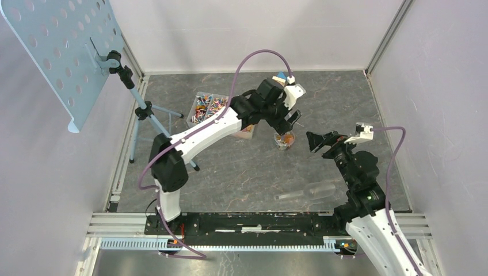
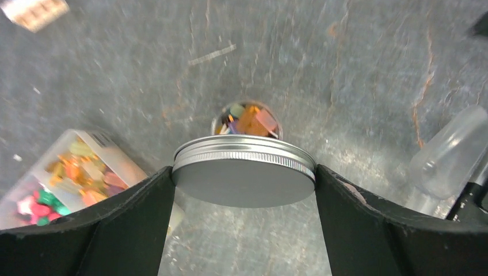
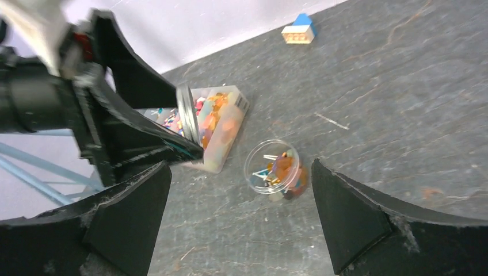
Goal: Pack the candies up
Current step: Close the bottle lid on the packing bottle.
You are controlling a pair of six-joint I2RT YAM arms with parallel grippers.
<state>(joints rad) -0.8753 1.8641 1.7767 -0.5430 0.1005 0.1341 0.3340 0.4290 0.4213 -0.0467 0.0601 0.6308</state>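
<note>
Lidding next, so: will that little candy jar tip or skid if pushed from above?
Jar looks small and clear: probably light, so it may skid on the table. Squat and holding candies, so tipping seems unlikely. Nothing braces it: left gripper holds the lid, right gripper is open and apart.

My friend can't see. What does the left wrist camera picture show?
The left end effector holds a silver lid above an open jar of candies. A clear box with more candies sits lower left.
</note>
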